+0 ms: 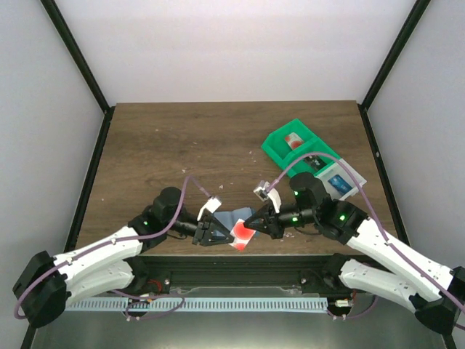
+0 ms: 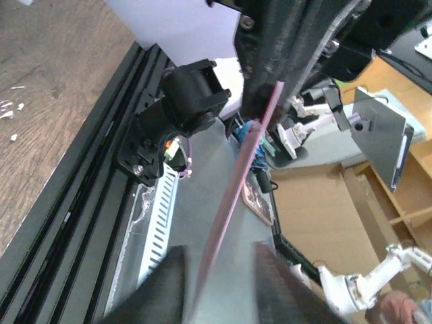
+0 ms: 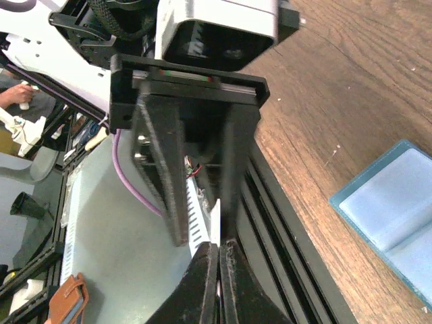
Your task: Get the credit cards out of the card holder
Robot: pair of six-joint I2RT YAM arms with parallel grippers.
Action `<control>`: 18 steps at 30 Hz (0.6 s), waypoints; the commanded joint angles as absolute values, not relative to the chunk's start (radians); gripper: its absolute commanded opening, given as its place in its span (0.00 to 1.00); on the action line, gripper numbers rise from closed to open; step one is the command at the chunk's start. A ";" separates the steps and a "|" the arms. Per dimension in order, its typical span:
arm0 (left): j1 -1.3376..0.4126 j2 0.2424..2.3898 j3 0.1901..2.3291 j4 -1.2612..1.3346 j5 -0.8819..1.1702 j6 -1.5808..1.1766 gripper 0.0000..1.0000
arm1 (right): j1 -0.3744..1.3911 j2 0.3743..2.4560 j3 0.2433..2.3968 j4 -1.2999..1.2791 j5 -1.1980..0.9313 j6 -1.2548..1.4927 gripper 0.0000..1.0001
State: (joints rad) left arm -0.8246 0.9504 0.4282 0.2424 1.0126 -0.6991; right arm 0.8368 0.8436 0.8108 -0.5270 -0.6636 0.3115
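Note:
A pinkish-red credit card (image 1: 242, 234) hangs in the air between my two grippers, above the table's front edge. My right gripper (image 1: 251, 221) is shut on its right end; in the right wrist view its fingertips (image 3: 209, 270) pinch the thin card edge (image 3: 216, 226). My left gripper (image 1: 219, 235) stands slightly open around the card's other end. In the left wrist view the card (image 2: 236, 196) runs edge-on between the parted left fingers (image 2: 169, 283), with a gap beside it. The light-blue card holder (image 1: 228, 217) lies open and flat on the wood (image 3: 398, 202), just behind the grippers.
A green bin (image 1: 294, 142) and a white compartment bin (image 1: 338, 182) holding small items stand at the back right. The black rail (image 1: 240, 269) runs along the table's near edge under the grippers. Small white specks dot the wood.

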 commanded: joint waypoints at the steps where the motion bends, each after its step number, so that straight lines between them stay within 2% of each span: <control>1: -0.825 0.951 0.465 0.154 0.936 -0.646 0.51 | 0.830 0.831 0.830 -0.492 -0.670 0.319 0.01; 4: -0.797 0.957 0.512 0.048 0.844 -0.625 0.67 | 0.830 0.818 0.811 -0.460 -0.617 0.362 0.01; 6: -0.754 0.940 0.515 0.028 0.816 -0.635 0.70 | 0.830 0.812 0.798 -0.437 -0.572 0.393 0.00; 7: -0.719 0.926 0.515 0.019 0.800 -0.646 0.75 | 0.830 0.812 0.793 -0.430 -0.537 0.407 0.01; 9: -0.670 0.888 0.525 -0.030 0.723 -0.642 0.97 | 0.830 0.811 0.788 -0.421 -0.445 0.439 0.00; 13: -0.653 0.817 0.572 -0.184 0.494 -0.578 1.00 | 0.827 0.820 0.783 -0.366 -0.259 0.523 0.00; 18: -0.653 0.757 0.606 -0.291 0.323 -0.538 1.00 | 0.795 0.845 0.752 -0.249 -0.024 0.622 0.01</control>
